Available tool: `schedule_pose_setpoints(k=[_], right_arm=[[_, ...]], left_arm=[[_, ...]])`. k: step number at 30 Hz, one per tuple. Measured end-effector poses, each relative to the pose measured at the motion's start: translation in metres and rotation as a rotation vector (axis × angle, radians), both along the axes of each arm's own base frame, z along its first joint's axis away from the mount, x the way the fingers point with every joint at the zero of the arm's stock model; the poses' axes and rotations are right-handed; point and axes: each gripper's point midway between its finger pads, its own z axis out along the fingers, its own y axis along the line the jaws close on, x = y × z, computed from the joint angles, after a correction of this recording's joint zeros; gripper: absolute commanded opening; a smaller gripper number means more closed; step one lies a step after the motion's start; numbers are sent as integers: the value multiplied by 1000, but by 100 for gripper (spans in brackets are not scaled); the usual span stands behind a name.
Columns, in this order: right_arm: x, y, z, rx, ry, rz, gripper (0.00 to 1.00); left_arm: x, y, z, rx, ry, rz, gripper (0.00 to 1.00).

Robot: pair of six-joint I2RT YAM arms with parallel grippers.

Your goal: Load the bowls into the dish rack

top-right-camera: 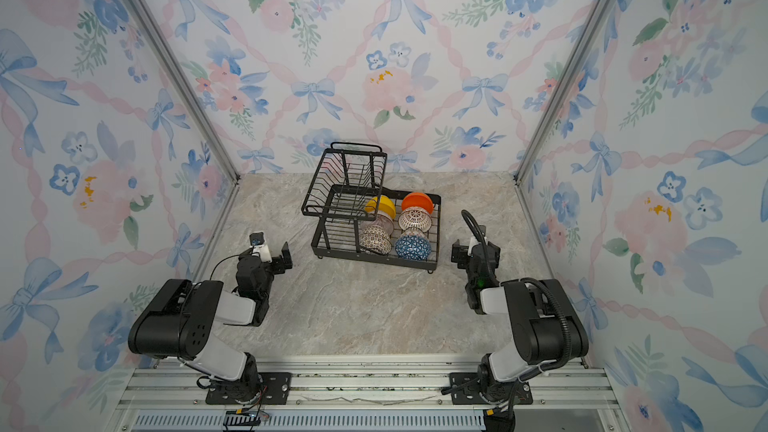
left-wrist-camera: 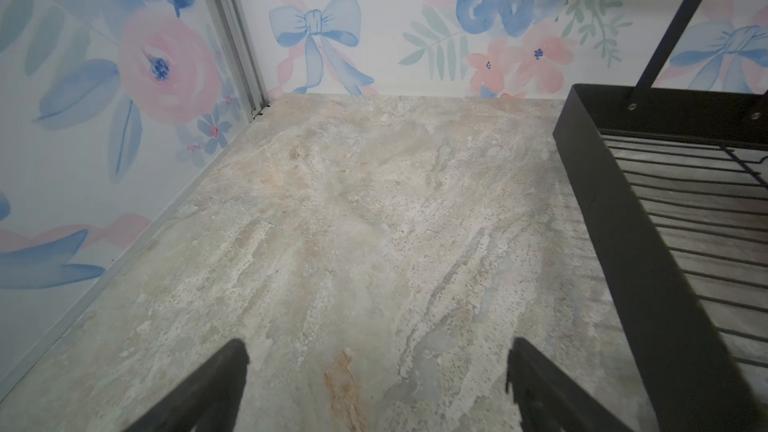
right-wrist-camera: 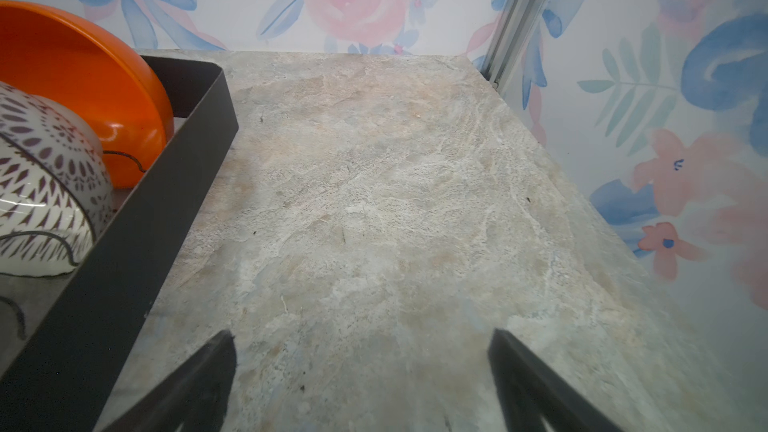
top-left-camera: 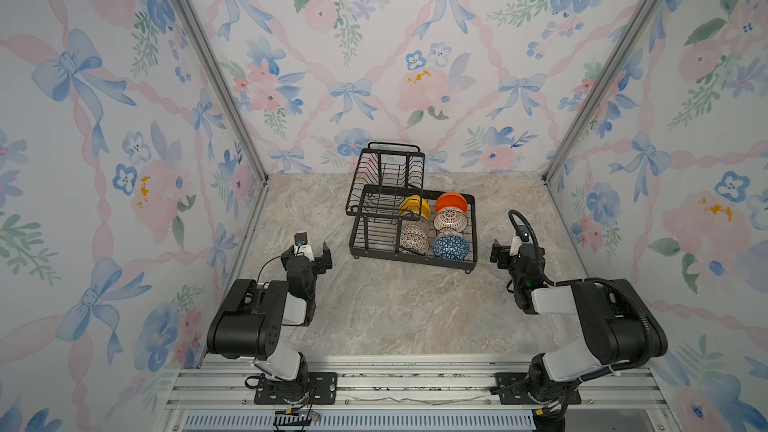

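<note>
The black wire dish rack (top-left-camera: 361,172) (top-right-camera: 324,176) stands at the back middle of the table. All the bowls lie in its lower tray: yellow (top-left-camera: 413,203), orange (top-left-camera: 454,201), pink-striped (top-left-camera: 417,224), white-brown lattice (top-left-camera: 451,220), mosaic (top-left-camera: 413,241) and blue (top-left-camera: 451,246). My left gripper (top-left-camera: 309,253) (left-wrist-camera: 376,371) hovers open and empty left of the rack (left-wrist-camera: 615,209). On the rack's right my right gripper (top-left-camera: 513,249) (right-wrist-camera: 361,363) is open and empty too. The right wrist view catches the tray wall (right-wrist-camera: 137,222), the orange bowl (right-wrist-camera: 83,89) and the lattice bowl (right-wrist-camera: 41,184).
Flowered walls close the marble table (top-left-camera: 395,309) in on three sides, with metal posts (top-left-camera: 216,76) at the back corners. Both arm bases sit on an aluminium rail (top-left-camera: 415,380) at the front. The rack's raised upper basket holds nothing.
</note>
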Motion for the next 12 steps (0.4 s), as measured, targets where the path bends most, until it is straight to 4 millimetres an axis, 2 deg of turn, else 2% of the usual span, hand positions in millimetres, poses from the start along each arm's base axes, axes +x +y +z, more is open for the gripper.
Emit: schedule_pose_setpoints(k=[12], right_arm=[[0, 1, 0, 5, 0, 10, 97]], left_arm=[[2, 0, 8, 9, -31, -3, 98]])
